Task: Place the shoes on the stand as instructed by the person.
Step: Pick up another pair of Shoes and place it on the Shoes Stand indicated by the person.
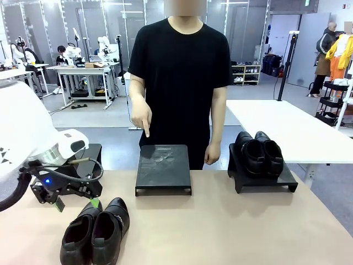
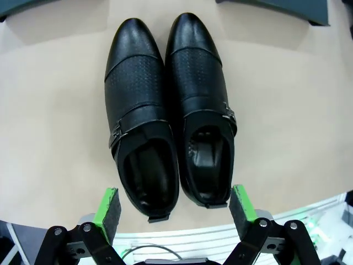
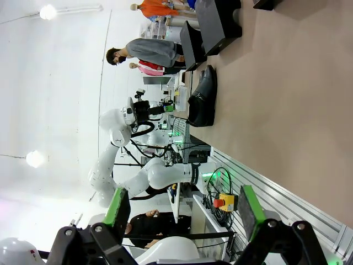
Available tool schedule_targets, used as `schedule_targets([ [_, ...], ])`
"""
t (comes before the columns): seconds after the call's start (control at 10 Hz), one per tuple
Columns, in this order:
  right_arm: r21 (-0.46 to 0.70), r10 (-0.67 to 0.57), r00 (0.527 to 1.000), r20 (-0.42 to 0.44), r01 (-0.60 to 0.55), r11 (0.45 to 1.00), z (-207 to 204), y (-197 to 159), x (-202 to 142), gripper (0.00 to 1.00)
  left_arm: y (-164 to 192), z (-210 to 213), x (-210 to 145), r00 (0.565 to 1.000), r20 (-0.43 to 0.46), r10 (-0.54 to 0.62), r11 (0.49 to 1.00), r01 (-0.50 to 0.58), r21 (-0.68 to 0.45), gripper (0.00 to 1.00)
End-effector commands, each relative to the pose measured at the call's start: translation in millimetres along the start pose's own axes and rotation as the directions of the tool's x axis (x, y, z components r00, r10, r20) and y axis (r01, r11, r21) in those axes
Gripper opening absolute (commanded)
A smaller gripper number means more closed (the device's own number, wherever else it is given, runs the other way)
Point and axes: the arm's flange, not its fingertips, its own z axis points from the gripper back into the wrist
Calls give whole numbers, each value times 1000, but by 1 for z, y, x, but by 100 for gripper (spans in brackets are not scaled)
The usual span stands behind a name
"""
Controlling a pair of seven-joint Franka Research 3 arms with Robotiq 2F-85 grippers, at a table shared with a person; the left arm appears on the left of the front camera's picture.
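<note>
In the front view, the person (image 1: 182, 72) in a black T-shirt stands at the far side of the table (image 1: 220, 226) and points one hand (image 1: 142, 117) with the index finger down at the middle stand (image 1: 163, 168) in the centre of the frame; the other hand (image 1: 212, 153) hangs beside the body. One pair of shoes (image 1: 96, 229) lies on the table in the lower left of the frame, the two shoes side by side and touching. The left tool (image 1: 77, 203) is just at the upper left of this pair. In the left wrist view the same pair (image 2: 171, 110) lies in the middle of the frame with the heels toward the bottom edge, and the left tool (image 2: 175, 193) has its green pads (image 2: 108, 207) apart, one on each side of the heels, not clamped on them. A second pair (image 1: 259, 150) stands on the right-hand stand (image 1: 265, 183) at the right of the frame. In the right wrist view the right tool (image 3: 183, 204) is wide apart at the bottom edge, with nothing between its fingers
</note>
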Motion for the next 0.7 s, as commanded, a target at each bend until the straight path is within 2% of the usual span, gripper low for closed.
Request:
schedule_targets([
  [0.0, -9, 6, 1000, 6, -6, 1000, -2, 2, -2, 100, 19, -38, -42, 998, 33, 53, 998, -54, 21, 100],
  [0.6, -9, 6, 1000, 6, -6, 1000, -2, 2, -2, 100, 17, -76, -50, 993, -36, 115, 993, -114, 16, 100],
])
